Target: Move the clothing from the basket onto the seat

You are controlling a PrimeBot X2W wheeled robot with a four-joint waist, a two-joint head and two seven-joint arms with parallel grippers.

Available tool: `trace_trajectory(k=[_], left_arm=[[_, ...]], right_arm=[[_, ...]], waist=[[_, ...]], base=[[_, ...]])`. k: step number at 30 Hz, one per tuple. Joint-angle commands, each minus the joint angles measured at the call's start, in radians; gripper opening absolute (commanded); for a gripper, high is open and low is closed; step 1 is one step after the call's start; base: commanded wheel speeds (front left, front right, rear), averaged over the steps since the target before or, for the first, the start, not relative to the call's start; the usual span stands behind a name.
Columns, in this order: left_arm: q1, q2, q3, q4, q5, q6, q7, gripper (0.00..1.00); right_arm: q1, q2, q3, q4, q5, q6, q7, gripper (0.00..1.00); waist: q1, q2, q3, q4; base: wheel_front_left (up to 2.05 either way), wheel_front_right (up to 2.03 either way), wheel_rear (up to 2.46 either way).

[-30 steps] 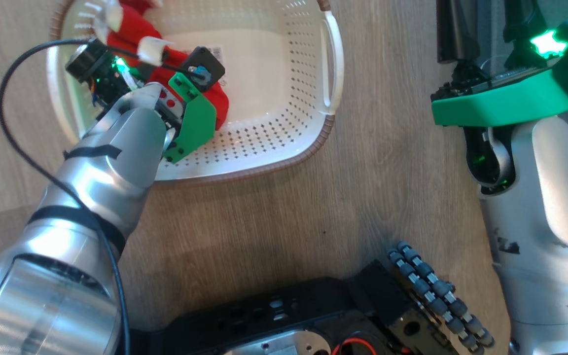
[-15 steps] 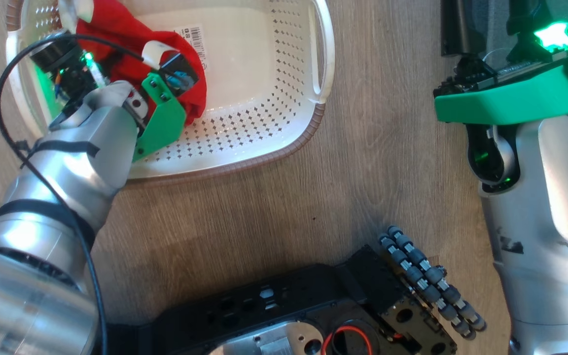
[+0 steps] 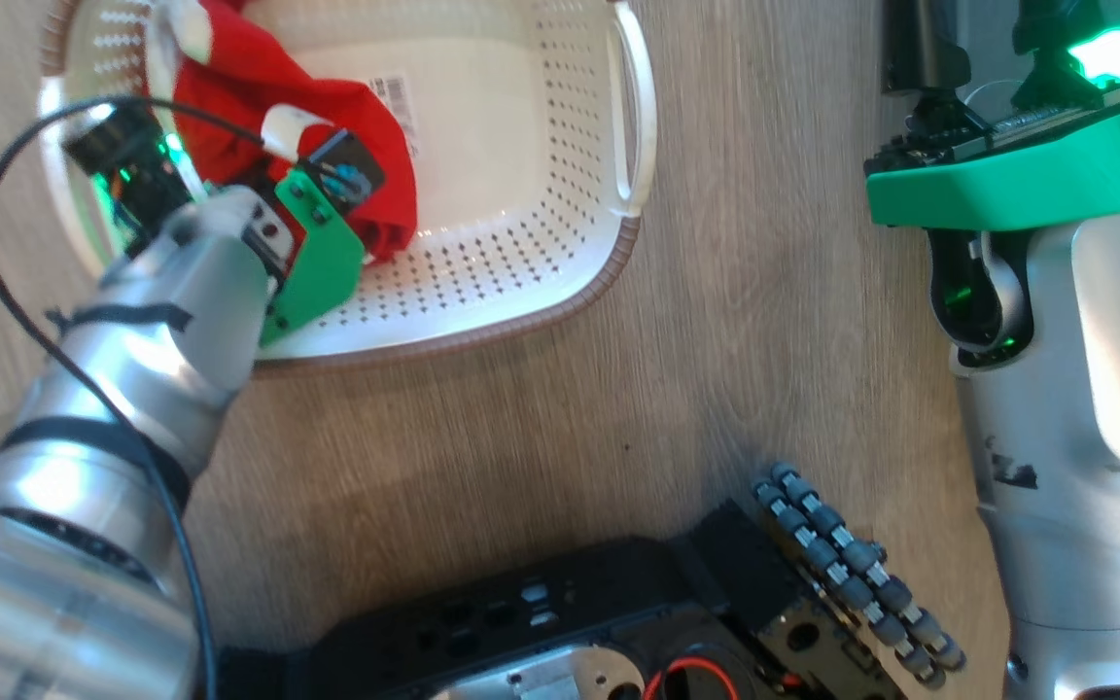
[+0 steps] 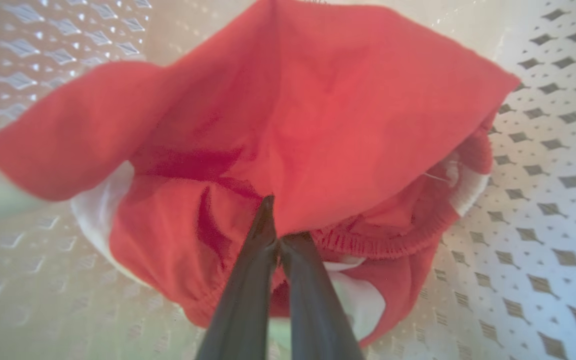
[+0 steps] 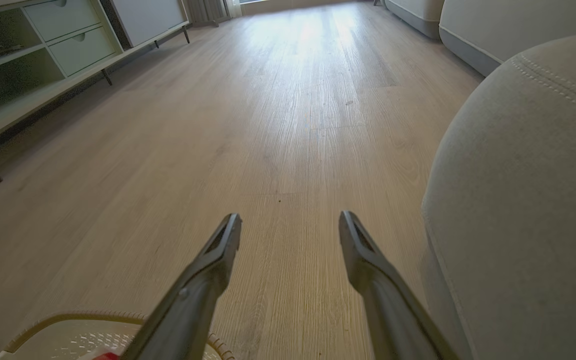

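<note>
The left gripper (image 4: 275, 235) has its 2 fingers pinched tight on a fold of the red clothing (image 4: 348, 120), which sits bunched at the left end of the basket (image 3: 531, 253). I'd say that grip is meant for lifting it out. The right gripper (image 5: 290, 230) waits spread wide and empty above the floor (image 5: 288, 125), beside the grey seat (image 5: 518, 200). Since 0.5 s ago the camera has shifted slightly, and the left gripper has gone from open to shut on the garment.

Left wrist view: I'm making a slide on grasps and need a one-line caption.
The left gripper, shut on the red clothing, pinches a fold inside the perforated basket.
</note>
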Motion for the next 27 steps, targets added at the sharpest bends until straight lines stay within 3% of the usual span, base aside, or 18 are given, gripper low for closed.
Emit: trace_trajectory(k=[1,11,27], left_arm=[[0.043,0.009,0.022,-0.005,-0.015,0.008,-0.017,0.0],[0.105,-0.06,0.057,-0.026,-0.116,-0.006,-0.155,0.0],[0.31,-0.067,0.065,-0.258,-0.434,0.017,-0.271,0.0]], right_arm=[[0.025,0.012,0.005,-0.022,-0.01,0.0,-0.006,1.0],[0.056,0.012,-0.011,0.031,-0.066,0.0,-0.006,1.0],[0.177,0.01,-0.008,0.153,-0.113,0.0,-0.006,1.0]], waist=[[0.0,0.0,-0.038,0.015],[0.0,0.0,-0.227,0.096],[0.0,0.0,-0.593,0.215]], base=[[0.0,0.0,0.0],[0.0,0.0,0.0],[0.0,0.0,0.0]])
